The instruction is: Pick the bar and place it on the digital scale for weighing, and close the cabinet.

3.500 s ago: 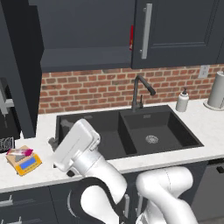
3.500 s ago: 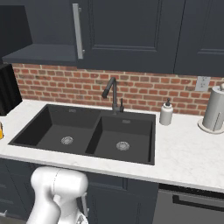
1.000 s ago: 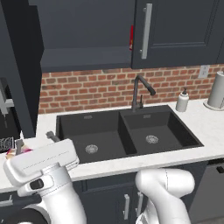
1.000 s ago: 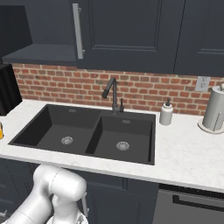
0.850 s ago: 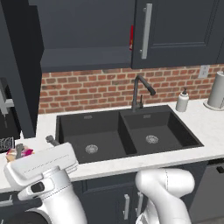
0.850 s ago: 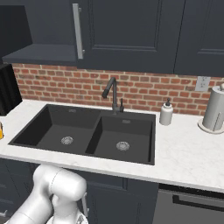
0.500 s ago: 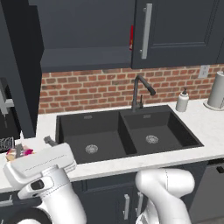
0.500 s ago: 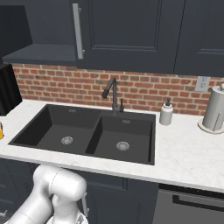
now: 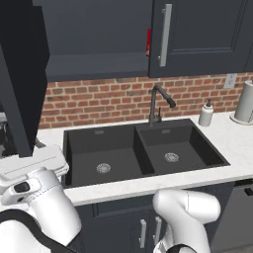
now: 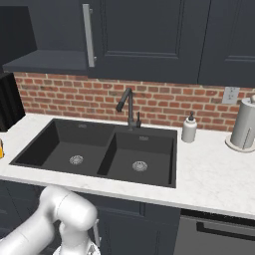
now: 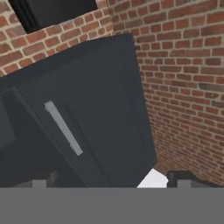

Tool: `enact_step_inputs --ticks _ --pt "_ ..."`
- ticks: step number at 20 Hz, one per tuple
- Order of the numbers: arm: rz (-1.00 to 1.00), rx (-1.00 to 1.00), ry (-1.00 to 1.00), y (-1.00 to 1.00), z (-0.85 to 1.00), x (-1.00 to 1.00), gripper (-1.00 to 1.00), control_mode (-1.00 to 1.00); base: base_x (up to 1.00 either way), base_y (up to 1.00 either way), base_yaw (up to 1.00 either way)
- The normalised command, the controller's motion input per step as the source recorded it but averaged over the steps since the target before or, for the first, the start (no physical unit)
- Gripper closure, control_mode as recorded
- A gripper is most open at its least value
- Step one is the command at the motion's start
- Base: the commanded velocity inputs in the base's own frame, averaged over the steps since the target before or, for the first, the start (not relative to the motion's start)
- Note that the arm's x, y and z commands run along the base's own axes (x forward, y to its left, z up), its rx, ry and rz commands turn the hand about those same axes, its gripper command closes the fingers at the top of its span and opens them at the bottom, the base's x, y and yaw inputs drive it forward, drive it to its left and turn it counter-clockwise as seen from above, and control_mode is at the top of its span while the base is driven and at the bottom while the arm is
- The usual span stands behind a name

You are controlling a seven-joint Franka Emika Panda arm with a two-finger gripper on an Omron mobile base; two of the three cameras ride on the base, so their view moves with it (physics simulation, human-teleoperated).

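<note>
Cabinet (image 9: 99, 34) top cropped, red box (image 9: 148, 42) (behind door) mostly hidden

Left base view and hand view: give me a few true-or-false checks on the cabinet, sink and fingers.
1. The dark charcoal wall cabinet door at left stands open. True.
2. The black double-basin sink holds dishes. False: both basins are bare.
3. The white soap dispenser stands left of the faucet. False: it stands to the right.
4. The fingers are apart, holding nothing. True.
5. The white paper towel roll stands upright. True.

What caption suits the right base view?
Black double sink with faucet, soap bottle and paper towels on white counter.
</note>
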Motion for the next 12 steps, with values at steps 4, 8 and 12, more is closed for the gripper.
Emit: enact_step_inputs --ticks 4,8,12 --pt "0.16 0.21 -0.01 0.56 0.00 0.44 -1.00 -1.00 0.00 0.00 0.00" --pt "0.12 0.26 -0.06 0.15 0.14 0.36 -1.00 -1.00 0.00 0.00 0.00" --pt "0.08 0.31 -0.10 0.00 0.34 0.34 -1.00 -1.00 0.00 0.00 0.00"
